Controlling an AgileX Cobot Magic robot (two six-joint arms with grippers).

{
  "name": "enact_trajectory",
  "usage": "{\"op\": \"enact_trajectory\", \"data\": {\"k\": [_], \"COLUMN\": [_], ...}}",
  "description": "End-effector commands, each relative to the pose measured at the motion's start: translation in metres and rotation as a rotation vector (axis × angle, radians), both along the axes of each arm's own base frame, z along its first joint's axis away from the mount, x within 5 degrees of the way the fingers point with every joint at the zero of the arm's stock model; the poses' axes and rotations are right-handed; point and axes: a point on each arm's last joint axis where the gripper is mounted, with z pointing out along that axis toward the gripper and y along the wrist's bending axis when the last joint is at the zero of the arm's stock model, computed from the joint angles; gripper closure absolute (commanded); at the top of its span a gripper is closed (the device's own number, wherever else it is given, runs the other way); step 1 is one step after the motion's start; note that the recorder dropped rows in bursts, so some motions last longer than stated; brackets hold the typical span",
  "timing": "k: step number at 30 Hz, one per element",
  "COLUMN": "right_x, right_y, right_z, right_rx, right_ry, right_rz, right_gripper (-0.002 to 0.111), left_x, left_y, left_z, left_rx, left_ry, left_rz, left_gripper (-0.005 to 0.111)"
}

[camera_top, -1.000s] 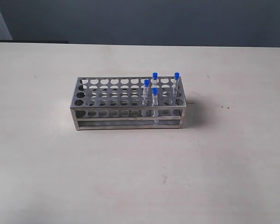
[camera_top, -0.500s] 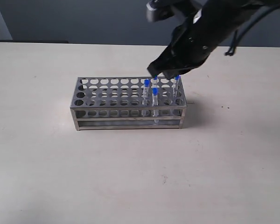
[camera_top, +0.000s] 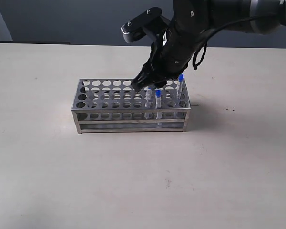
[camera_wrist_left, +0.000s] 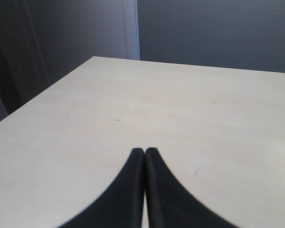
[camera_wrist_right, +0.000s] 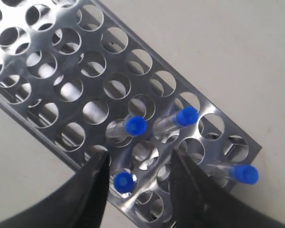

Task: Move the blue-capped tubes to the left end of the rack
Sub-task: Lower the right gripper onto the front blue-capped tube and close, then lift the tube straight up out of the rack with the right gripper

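The steel rack (camera_top: 128,116) stands mid-table, with the blue-capped tubes upright in holes near its right end. Two caps show clearly in the exterior view, one at the front (camera_top: 158,93) and one at the far right (camera_top: 180,77); the arm hides the others. My right gripper (camera_top: 149,86) hovers just above them, open. The right wrist view shows the rack (camera_wrist_right: 94,89) and four blue caps; the front one (camera_wrist_right: 124,181) lies between the spread fingers of the right gripper (camera_wrist_right: 140,154), untouched. My left gripper (camera_wrist_left: 145,151) is shut and empty over bare table.
The rack's left and middle holes hold nothing. The pale table (camera_top: 133,181) surrounds the rack, with its far edge against a dark wall. The left arm is outside the exterior view.
The right arm came in from the upper right and has swung left and down until its open gripper hangs over the tube cluster. The tubes have not moved.
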Motion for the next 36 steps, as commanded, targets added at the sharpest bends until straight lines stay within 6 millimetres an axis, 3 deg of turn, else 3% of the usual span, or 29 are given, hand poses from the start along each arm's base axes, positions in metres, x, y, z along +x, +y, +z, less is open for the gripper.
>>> {"op": "enact_trajectory", "data": {"k": [1, 12, 14, 17, 18, 22, 36], "right_x": [0.005, 0.009, 0.010, 0.009, 0.009, 0.006, -0.007], "right_y": [0.002, 0.007, 0.007, 0.006, 0.006, 0.004, -0.008], "right_z": [-0.012, -0.038, -0.042, -0.043, -0.042, -0.031, 0.037], "right_rx": [-0.022, -0.057, -0.064, -0.074, -0.074, -0.068, 0.063], "right_ry": [0.012, 0.052, 0.059, 0.069, 0.069, 0.062, -0.072], "right_rz": [-0.005, -0.009, -0.009, -0.010, -0.010, -0.010, -0.009], "right_gripper": [0.067, 0.068, 0.077, 0.106, 0.108, 0.108, 0.108], "left_x": [0.001, 0.001, 0.001, 0.001, 0.001, 0.001, 0.001], "left_y": [0.000, 0.000, 0.000, 0.000, 0.000, 0.000, 0.000], "left_z": [0.000, 0.000, 0.000, 0.000, 0.000, 0.000, 0.000], "left_rx": [-0.006, -0.006, -0.006, -0.006, -0.006, -0.006, -0.006], "left_ry": [-0.005, -0.005, -0.005, -0.005, -0.005, -0.005, -0.005], "left_rz": [-0.006, -0.006, -0.006, -0.006, -0.006, -0.006, -0.006], "left_gripper": [0.106, 0.106, 0.106, 0.106, 0.106, 0.106, 0.106]}}
